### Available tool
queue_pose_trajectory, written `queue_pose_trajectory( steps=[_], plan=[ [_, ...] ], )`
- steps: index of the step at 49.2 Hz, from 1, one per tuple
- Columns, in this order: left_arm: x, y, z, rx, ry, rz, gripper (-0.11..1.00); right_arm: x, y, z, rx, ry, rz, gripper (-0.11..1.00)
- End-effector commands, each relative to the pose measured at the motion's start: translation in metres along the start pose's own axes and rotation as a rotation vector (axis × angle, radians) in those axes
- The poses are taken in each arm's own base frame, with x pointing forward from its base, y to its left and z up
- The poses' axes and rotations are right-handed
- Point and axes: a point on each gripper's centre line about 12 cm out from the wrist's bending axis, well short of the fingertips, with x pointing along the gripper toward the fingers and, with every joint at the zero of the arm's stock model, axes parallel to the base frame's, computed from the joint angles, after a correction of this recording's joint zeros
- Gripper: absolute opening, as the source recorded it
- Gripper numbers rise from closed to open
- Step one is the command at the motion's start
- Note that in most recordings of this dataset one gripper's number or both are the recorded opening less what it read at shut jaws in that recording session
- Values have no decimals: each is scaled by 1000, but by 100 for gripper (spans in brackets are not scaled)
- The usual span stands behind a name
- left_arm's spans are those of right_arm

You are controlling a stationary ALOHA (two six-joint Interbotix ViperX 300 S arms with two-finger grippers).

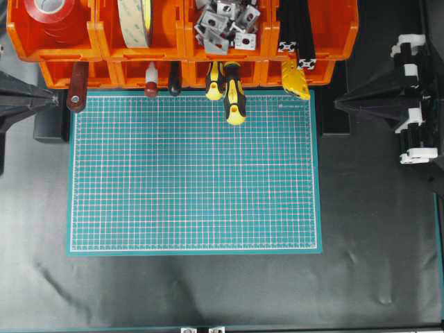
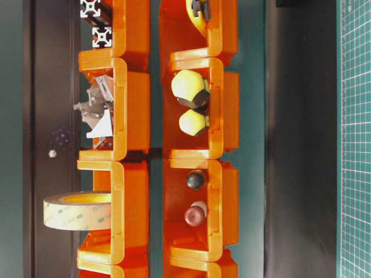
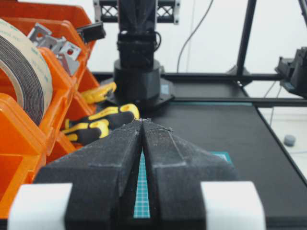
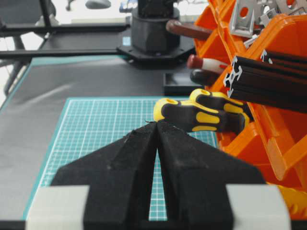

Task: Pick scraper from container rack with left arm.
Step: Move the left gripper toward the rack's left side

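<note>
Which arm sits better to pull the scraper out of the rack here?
Left. The scraper hangs from the container rack at its left end, right beside the left gripper. The right gripper, also shut, is parked across the mat.

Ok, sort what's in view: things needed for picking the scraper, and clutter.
Needed:
scraper
container rack
left hand, shut and empty

Clutter:
yellow-and-black screwdrivers
red-knobbed tool
tape rolls
metal brackets
cutting mat
</note>
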Motion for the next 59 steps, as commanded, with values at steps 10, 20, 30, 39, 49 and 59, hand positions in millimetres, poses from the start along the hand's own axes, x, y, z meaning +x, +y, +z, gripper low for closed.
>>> queue_pose_trajectory(
  steps=[10, 20, 30, 39, 49, 59],
  plan=[
    [-5, -1, 41, 47, 130, -9, 0, -6, 1, 29, 75, -83, 6, 1],
    [-12, -6, 77, 92, 263, -36, 0, -14, 1, 35, 101, -69, 8, 1],
    [-13, -5, 78, 199, 538, -64, 0, -17, 1, 35, 127, -42, 9, 1],
    [5, -5, 79, 315, 719, -98, 0, -19, 1, 35, 133, -39, 9, 1],
    [26, -1, 60, 487, 902, -74, 0, -25, 1, 40, 154, -32, 11, 1],
    [42, -9, 65, 697, 1025, 16, 0, -31, 2, 42, 188, -5, 11, 1]
  ],
)
